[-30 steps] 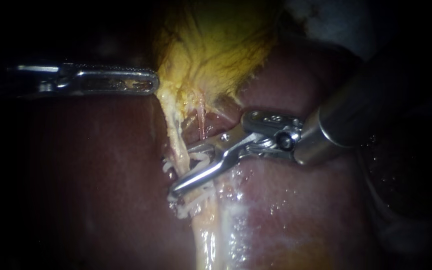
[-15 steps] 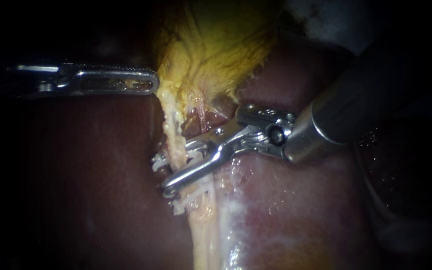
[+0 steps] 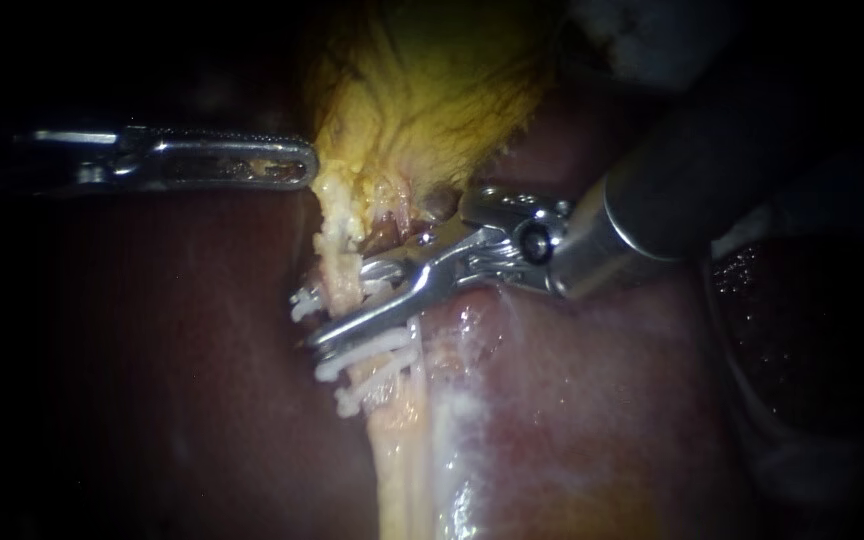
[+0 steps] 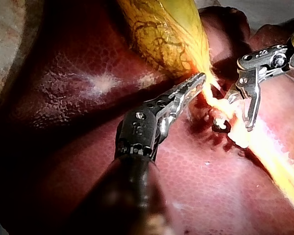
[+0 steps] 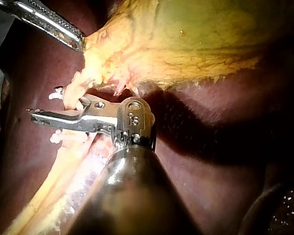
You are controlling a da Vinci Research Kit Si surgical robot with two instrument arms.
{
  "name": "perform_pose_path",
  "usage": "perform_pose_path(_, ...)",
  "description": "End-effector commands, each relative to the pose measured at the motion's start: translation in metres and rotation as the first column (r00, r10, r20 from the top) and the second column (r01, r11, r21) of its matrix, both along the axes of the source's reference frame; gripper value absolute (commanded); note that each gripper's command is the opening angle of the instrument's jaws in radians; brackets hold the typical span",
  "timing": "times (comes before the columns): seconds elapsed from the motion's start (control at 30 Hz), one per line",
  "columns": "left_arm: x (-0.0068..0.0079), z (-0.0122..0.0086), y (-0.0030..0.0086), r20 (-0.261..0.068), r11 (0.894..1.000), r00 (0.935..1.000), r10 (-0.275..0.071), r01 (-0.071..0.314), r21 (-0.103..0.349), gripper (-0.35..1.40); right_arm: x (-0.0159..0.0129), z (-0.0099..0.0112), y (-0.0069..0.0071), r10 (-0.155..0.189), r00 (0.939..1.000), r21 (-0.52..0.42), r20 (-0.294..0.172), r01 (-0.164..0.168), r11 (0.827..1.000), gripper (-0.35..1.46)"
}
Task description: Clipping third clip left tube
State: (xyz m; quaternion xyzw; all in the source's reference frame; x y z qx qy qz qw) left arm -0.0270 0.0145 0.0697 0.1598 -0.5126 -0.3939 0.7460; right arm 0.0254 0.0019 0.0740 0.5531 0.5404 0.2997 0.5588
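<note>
The left tube [image 3: 339, 258] is seen as a pale, cream-coloured, fibrous cord that runs down from the ragged lower edge of the gallbladder [image 3: 422, 90], whose surface is yellow, fatty and crossed by dark branching lines. The tube lies over the smooth, wet, dark red liver [image 3: 572, 400], on which bright glints of moisture are shown. Ribbed white clips [image 3: 362, 355] are set across the tube, with their ends standing out at its side.

The right instrument [image 3: 340, 308] is laid across the tube at the level of the clips. Its polished metal jaws are held slightly apart in a narrow V, one long and straight, the other shorter, and the tube lies in the gap between them. In the right wrist view the long jaw is seen to be toothed at its tip.

The left instrument [image 3: 307, 163] has slender, slotted and finely serrated jaws. These are closed together on the yellow edge of the gallbladder, just above where the tube begins.
</note>
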Motion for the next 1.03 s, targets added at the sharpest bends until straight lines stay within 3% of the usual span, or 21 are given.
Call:
perform_pose_path(0.03,0.0000,0.0001,0.0000,0.000,1.000,1.0000,0.000,0.000,0.000,-0.35,-0.0001,0.0001,0.0000,-0.003,1.0000,0.009,0.007,0.003,1.000,0.23)
perform_pose_path(0.2,0.0000,0.0001,0.0000,-0.001,1.000,1.0000,0.000,0.000,0.000,-0.35,0.0000,0.0004,-0.0002,-0.017,0.9995,0.054,0.028,0.015,0.998,-0.08)
perform_pose_path(0.4,-0.0001,0.0001,0.0000,-0.001,1.000,1.0000,0.000,0.000,0.000,-0.35,0.0001,0.0004,-0.0002,-0.002,0.9990,0.078,0.044,-0.001,0.997,-0.35)
perform_pose_path(0.5,-0.0001,0.0001,0.0000,-0.001,1.000,1.0000,0.000,0.000,0.000,-0.35,0.0001,0.0005,-0.0002,0.030,0.9979,0.082,0.057,-0.035,0.996,-0.35)
perform_pose_path(0.67,-0.0001,0.0001,0.0000,-0.001,1.000,1.0000,0.000,0.000,0.000,-0.35,0.0000,0.0005,-0.0007,0.045,0.9971,0.078,0.061,-0.050,0.996,-0.35)
perform_pose_path(1.03,-0.0001,0.0001,0.0000,-0.001,1.000,1.0000,0.000,0.000,-0.001,-0.35,-0.0001,0.0008,-0.0009,0.040,0.9974,0.082,0.061,-0.045,0.996,-0.35)
